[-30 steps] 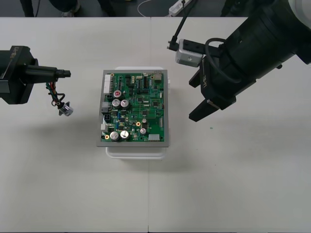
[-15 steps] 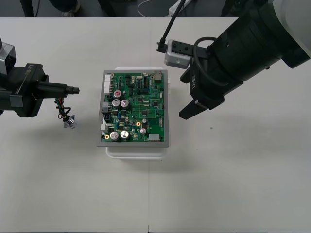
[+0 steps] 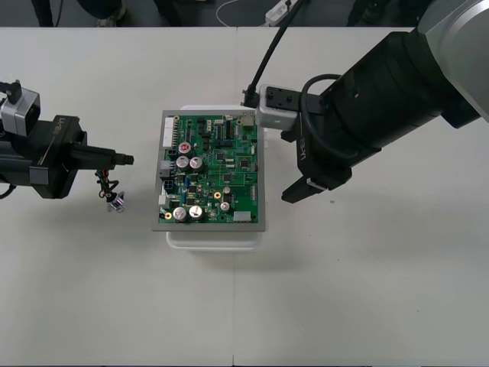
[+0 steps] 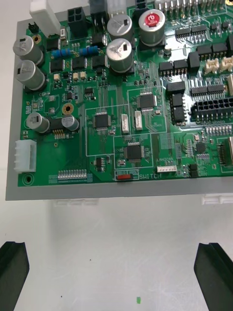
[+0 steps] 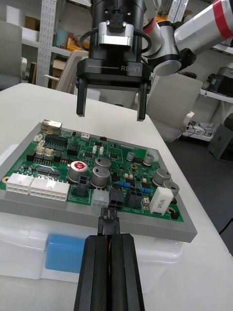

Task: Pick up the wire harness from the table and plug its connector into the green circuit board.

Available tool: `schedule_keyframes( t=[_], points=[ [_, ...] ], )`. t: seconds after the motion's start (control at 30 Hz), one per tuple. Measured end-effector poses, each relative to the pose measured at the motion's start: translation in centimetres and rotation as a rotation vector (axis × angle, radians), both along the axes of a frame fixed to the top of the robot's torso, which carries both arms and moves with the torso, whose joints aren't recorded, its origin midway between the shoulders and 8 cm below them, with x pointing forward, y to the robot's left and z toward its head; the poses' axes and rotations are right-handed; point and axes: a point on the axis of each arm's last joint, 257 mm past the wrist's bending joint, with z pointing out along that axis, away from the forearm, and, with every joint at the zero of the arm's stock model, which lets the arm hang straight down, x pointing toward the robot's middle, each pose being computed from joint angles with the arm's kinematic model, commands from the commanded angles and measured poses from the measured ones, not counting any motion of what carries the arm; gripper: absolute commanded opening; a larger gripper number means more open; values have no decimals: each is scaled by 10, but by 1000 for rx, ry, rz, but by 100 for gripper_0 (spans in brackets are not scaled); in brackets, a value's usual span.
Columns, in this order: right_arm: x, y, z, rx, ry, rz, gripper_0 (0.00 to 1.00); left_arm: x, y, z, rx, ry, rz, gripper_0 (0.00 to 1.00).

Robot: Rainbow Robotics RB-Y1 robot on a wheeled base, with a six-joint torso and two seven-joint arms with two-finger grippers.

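The harness (image 3: 109, 189) hangs under the left gripper (image 3: 127, 160), clenched on its black plug (image 5: 108, 212), with the green circuit board (image 3: 218, 172), printed "SWITCH", on its white base (image 3: 214, 238) just ahead and the right gripper (image 5: 110, 115), lettered "RB-Y1", spread wide beyond the board.

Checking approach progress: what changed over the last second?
The left gripper, shut on the wire harness, carried it toward the left edge of the green circuit board. The right gripper, open, moved in toward its right side. The board stayed put.
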Motion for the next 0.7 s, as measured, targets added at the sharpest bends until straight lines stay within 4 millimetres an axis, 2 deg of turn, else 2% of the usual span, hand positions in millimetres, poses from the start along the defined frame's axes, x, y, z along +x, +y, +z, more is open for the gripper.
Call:
schedule_keyframes(
  t=[0.37,0.7],
  points=[
    [-1,0,-5,4,-56,42,100,-4,-3,-10,12,2,-16,0],
    [2,2,-8,12,-64,28,100,4,4,-26,40,-32,10,0]
  ],
)
